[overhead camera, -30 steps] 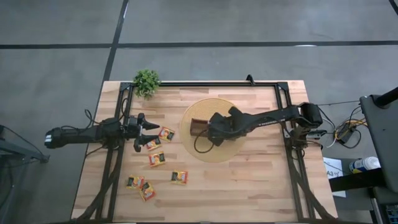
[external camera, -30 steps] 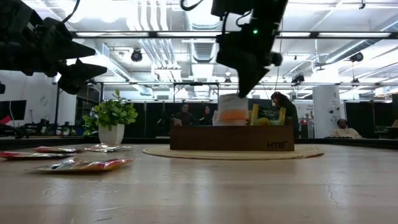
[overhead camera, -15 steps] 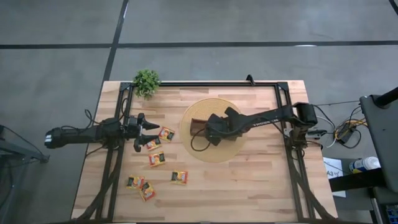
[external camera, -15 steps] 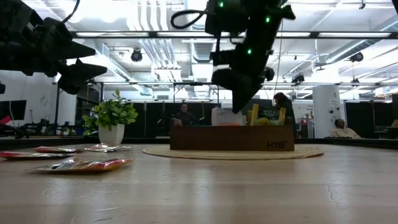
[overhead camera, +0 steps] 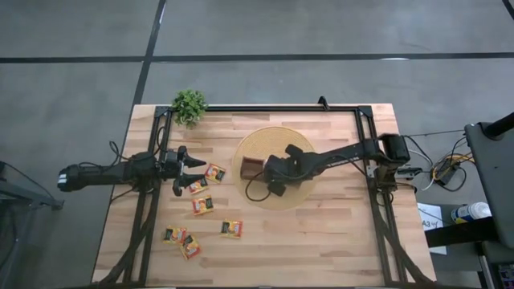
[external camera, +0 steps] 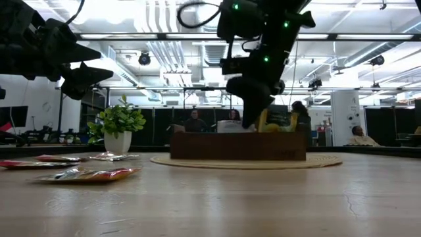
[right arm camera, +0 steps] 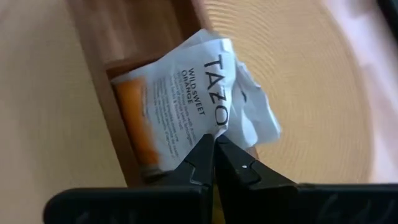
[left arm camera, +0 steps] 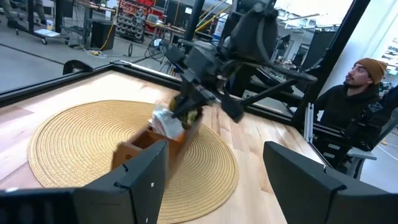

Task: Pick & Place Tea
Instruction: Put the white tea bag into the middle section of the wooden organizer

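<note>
My right gripper (right arm camera: 215, 149) is shut on a crumpled white-orange tea sachet (right arm camera: 186, 93) over the middle of the long brown box (overhead camera: 253, 167). The box stands on the round woven mat (overhead camera: 273, 140). The same hold shows in the left wrist view, gripper (left arm camera: 186, 107) and sachet (left arm camera: 164, 122). My left gripper (overhead camera: 189, 168) hangs open and empty above the table's left side, over several loose sachets (overhead camera: 202, 205) that lie flat on the wood. My right gripper pinches the sachet's white edge (right arm camera: 219, 132) between its two fingertips. The fingers come slanting down from the table's right. The sachet is bent and creased, and its orange end (right arm camera: 134, 134) sits inside the box's middle compartment.
A small potted plant (overhead camera: 189, 105) stands at the far left corner. More sachets lie near the front left (overhead camera: 232, 229), (overhead camera: 181, 239). A black frame rail (overhead camera: 265, 107) runs round the table. People sit in the room beyond the table (left arm camera: 364, 87).
My right gripper has gone toward the table's left edge and down with the white-orange sachet. The sachet stood above the box's rim and now sits lower, in the middle compartment. The box has shifted a little toward the left on the mat.
</note>
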